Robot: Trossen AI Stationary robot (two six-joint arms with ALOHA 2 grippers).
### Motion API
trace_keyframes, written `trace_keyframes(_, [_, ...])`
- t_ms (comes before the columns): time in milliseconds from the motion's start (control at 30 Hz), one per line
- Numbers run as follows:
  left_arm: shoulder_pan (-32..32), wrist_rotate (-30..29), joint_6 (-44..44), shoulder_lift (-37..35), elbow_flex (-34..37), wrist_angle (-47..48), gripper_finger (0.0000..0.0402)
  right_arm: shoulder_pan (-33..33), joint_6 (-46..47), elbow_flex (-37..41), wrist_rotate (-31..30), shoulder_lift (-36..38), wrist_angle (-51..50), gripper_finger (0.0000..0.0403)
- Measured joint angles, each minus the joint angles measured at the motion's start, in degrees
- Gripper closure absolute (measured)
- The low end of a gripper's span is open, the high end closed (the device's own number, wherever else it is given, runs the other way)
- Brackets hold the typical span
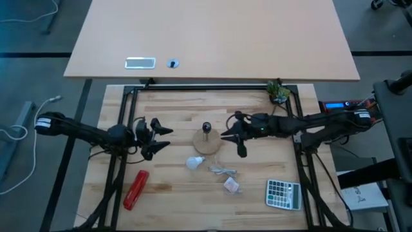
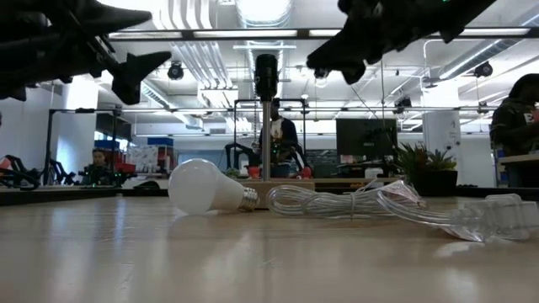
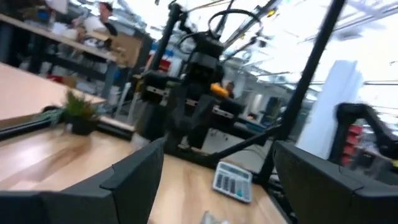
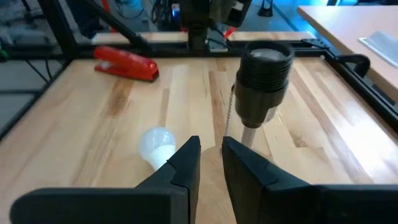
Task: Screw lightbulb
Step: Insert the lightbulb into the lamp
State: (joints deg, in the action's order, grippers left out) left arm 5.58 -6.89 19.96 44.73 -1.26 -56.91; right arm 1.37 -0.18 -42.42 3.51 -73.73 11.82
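The white frosted lightbulb [image 1: 195, 162] lies on its side on the table, just in front of the round wooden disc [image 1: 207, 143]; it also shows in the low view [image 2: 206, 187] and the right wrist view [image 4: 155, 144]. A black socket [image 4: 264, 68] stands on a post on the disc. My left gripper [image 1: 166, 138] is open and empty, above the table to the left of the disc. My right gripper [image 1: 226, 136] hovers right of the socket with its fingers [image 4: 186, 163] almost together, holding nothing.
A clear cord [image 1: 222, 171] and a small packet [image 1: 232, 186] lie near the bulb. A red stapler [image 1: 136, 189] is at the front left and a calculator [image 1: 283, 193] at the front right. A small plant [image 1: 278, 92] stands at the back right.
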Motion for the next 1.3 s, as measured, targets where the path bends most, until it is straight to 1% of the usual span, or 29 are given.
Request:
trace_keyframes(100, [0.0,-1.1,-2.5,2.1,0.0,0.7,0.0106,-0.1,-0.6,-1.8,0.9,-3.3,0.3,0.0328])
trace_keyframes(200, [0.4,-1.1,-4.9,4.5,0.0,1.0,0.0106,-0.8,-0.8,-3.8,6.2,-5.0,-1.7,0.0318])
trace_keyframes(267, [1.3,-1.1,-5.9,6.0,-0.2,1.2,0.0106,-2.3,-1.9,-4.8,6.6,-5.2,-2.8,0.0315])
trace_keyframes(333, [2.2,-1.1,-6.4,7.5,-1.1,1.5,0.0106,-4.0,-3.8,-5.4,4.8,-4.7,-4.8,0.0316])
trace_keyframes(400, [3.3,-1.1,-6.6,9.0,-2.3,1.9,0.0106,-6.1,-5.4,-5.7,0.7,-4.2,-6.4,0.0321])
trace_keyframes(467, [4.1,-1.1,-6.6,10.8,-3.9,2.6,0.0106,-8.1,-6.0,-5.6,-2.1,-3.5,-7.8,0.0328])
trace_keyframes(567, [4.5,-1.1,-6.6,13.1,-6.4,5.0,0.0106,-10.4,-5.1,-5.5,-2.8,-4.3,-6.3,0.0339])
trace_keyframes(633, [4.5,-1.3,-6.6,14.2,-8.0,8.4,0.0106,-11.5,-4.1,-5.3,-4.5,-5.9,-6.2,0.0346])
trace_keyframes(733, [4.5,-3.2,-5.3,15.7,-10.7,15.7,0.0106,-12.5,-3.8,-5.3,-6.6,-9.4,-4.8,0.035])
trace_keyframes(800, [4.5,-3.5,-2.1,16.5,-12.5,22.6,0.0106,-12.7,-3.0,-5.3,-6.6,-12.3,-0.5,0.0348])
trace_keyframes(900, [4.9,-3.1,2.5,18.3,-15.1,31.7,0.0106,-12.9,-2.4,-5.4,-6.6,-16.5,3.5,0.0338])
trace_keyframes(967, [5.5,-3.0,4.3,19.6,-16.0,35.5,0.0106,-12.9,-2.6,-6.2,-6.6,-19.1,4.1,0.0328])
trace_keyframes(1267, [6.8,-3.0,9.3,29.5,-19.1,36.4,0.0106,-13.0,-9.1,-13.3,-6.8,-28.0,3.3,0.0267])
trace_keyframes(1300, [6.8,-3.0,9.7,30.6,-19.4,36.4,0.0106,-13.0,-10.1,-14.1,-6.8,-28.7,2.0,0.0259])
